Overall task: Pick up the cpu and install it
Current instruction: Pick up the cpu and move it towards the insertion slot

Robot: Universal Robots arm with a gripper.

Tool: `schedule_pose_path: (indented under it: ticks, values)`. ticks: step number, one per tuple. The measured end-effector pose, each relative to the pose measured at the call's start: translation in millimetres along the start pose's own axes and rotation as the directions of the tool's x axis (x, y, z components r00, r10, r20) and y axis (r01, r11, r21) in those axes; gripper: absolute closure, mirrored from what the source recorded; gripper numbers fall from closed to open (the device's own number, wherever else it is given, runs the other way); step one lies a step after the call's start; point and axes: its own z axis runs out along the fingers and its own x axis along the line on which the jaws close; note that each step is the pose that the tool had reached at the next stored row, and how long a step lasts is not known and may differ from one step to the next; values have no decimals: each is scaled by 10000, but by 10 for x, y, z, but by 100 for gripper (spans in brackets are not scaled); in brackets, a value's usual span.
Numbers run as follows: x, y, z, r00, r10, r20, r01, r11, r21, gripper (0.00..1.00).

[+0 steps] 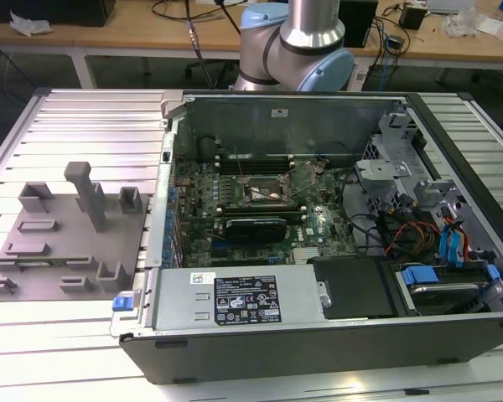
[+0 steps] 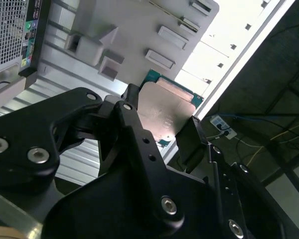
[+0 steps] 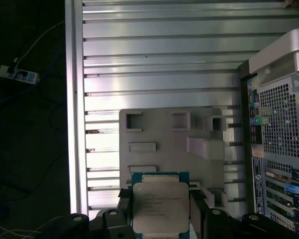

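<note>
Gripper (image 3: 161, 211) clamped on the cpu (image 3: 161, 201), grey fixture plate (image 3: 159, 130) and computer case (image 3: 279, 99) beyond

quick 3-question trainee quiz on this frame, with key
1. True or false: the pincer is empty.
2. In the first wrist view, what is seen directly behind the cpu? A) grey fixture B) motherboard C) bare floor
3. Fill in: in the exterior view, the socket sits inside the open ____.
Key: 1 false, it is shut on the cpu. 2 A. 3 case.
</note>
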Motion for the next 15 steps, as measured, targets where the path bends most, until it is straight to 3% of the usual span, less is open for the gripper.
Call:
schedule_pose_path:
  ticks: [15]
  values:
    - [-253, 11, 7, 10000, 0, 0, 0, 10000, 0, 45]
